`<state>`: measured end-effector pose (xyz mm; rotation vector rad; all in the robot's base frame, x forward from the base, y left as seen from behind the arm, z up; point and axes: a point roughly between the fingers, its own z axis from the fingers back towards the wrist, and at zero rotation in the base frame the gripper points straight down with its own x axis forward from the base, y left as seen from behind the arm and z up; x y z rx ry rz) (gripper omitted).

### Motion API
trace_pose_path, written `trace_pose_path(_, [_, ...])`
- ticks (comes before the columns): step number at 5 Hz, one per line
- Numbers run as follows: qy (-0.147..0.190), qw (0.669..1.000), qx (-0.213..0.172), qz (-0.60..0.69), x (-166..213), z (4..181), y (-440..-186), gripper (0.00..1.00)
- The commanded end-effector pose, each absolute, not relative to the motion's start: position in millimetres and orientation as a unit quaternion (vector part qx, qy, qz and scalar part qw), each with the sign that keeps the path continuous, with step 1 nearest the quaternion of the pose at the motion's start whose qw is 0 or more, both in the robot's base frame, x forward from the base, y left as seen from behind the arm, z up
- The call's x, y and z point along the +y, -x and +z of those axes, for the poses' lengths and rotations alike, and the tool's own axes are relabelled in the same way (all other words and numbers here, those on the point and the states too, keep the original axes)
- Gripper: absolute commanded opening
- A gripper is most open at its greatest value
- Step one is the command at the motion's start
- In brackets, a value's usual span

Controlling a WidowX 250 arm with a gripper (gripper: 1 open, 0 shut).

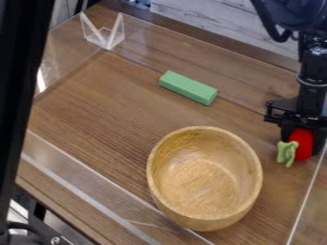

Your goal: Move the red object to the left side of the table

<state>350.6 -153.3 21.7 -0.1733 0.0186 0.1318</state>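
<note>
Where the dark vertical post blocks the left edge of the view, the brown wood-grain tabletop begins, bordered by low clear acrylic walls. At the far left corner stands a small clear folded acrylic piece, upright on the tabletop. Further right, near the middle and toward the back, a flat green rectangular block lies on the wood, well apart from everything else. Nearer the camera sits a round light wooden bowl, upright, with nothing visible inside it; only its pale grained inner surface shows. Right of the bowl, close to the right-hand wall, the black robot arm comes down from above, its gripper pointing straight down at the tabletop. The fingers are closed on the small rounded red toy fruit, which sits between them at tabletop level on the right side, its green leafy end sticking out toward the bowl. The fruit is near the bowl's rim but not touching it, and whether it rests on the wood or is just clear of it cannot be told.
</note>
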Motion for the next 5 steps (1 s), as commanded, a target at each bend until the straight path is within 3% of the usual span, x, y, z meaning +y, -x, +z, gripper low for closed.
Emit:
trace_pose_path(1, [0.092, 0.994, -0.019, 0.061, -156, 46.9, -358, 1.00])
trace_pose_path(2, [0.091, 0.993, -0.024, 0.073, -157, 59.3, -357, 0.00])
trace_pose_path(3, [0.092, 0.992, -0.030, 0.086, -158, 71.7, -357, 0.00])
trace_pose_path(4, [0.102, 0.989, -0.046, 0.098, -156, 101.1, -354, 0.00])
trace_pose_path(5, [0.114, 0.985, -0.064, 0.113, -124, 135.0, -345, 0.00])
